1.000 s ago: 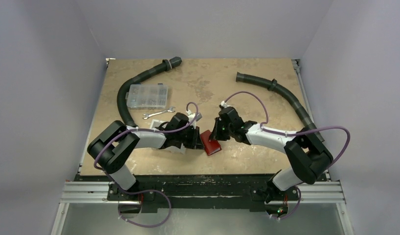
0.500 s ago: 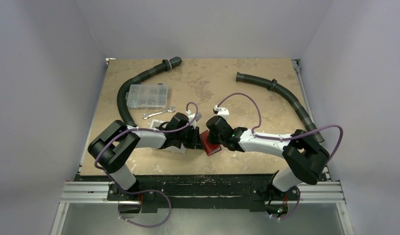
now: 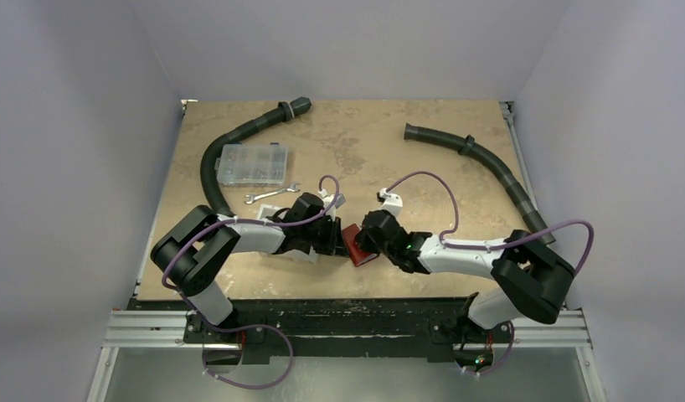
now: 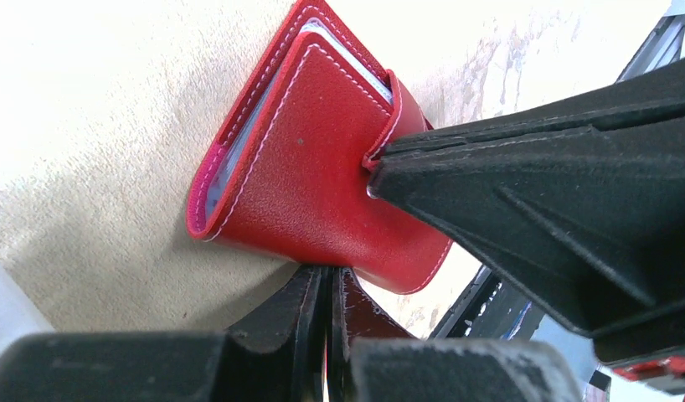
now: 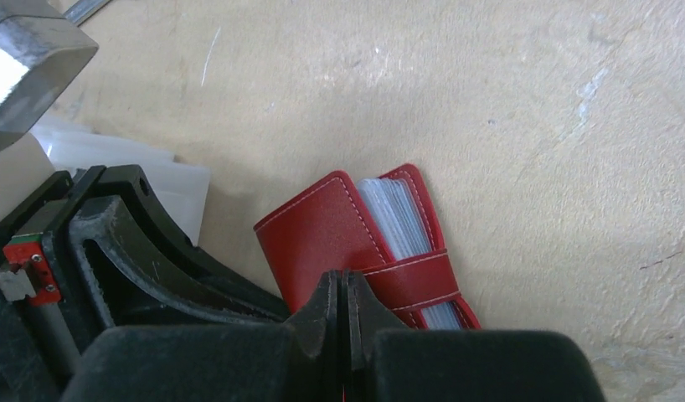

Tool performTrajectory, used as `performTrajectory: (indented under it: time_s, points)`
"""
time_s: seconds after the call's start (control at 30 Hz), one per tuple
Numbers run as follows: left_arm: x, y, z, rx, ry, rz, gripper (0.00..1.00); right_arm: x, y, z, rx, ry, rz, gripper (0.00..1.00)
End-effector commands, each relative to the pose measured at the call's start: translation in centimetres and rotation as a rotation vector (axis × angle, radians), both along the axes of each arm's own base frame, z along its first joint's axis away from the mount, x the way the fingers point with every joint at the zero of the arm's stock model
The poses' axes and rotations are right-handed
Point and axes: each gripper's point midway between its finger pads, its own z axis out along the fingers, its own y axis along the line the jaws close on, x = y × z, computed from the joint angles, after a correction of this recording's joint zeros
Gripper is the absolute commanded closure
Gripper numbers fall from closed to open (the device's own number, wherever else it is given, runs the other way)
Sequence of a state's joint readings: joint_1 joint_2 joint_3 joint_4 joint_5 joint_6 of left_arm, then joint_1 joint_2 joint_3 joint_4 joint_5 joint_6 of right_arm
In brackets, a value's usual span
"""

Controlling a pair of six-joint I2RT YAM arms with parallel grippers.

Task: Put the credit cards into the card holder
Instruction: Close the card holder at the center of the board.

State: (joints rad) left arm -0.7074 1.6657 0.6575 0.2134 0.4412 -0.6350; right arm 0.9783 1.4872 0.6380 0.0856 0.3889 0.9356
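Left wrist view: red card holder (image 4: 314, 167) folded shut.
Left gripper (image 4: 327, 289): jaws pinching the card holder's edge.
Right gripper (image 5: 343, 289): jaws closed, tips against the card holder's strap (image 5: 410, 276).

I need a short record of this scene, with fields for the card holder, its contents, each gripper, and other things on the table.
card holder: red, folded shut, lying on the table
strap: wrapped across the holder
contents: pale edges inside; cards or sleeves, cannot tell
left gripper: fingers together at the holder's edge
right gripper: fingers together at the strap
also there: clear compartment box, wrench
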Motion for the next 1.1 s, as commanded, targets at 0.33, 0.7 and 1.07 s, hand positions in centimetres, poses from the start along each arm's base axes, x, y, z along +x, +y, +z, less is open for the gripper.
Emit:
performTrajectory:
  time_s: [0.33,0.7,1.07]
  points:
    - [3.3,-0.9,0.9,-0.012,-0.125,0.059,1.0,-7.5,-2.0,-3.3,0.226,0.483,0.295,1.0]
    - [3.3,-1.2,1.0,-0.019,-0.124,0.053,1.0,-5.6,-0.7,-2.0,0.346,0.476,0.236,1.0]
    - [3.1,-1.2,1.0,-0.029,-0.122,0.051,1.0,-2.7,-0.8,-0.4,0.48,0.43,0.039,1.0]
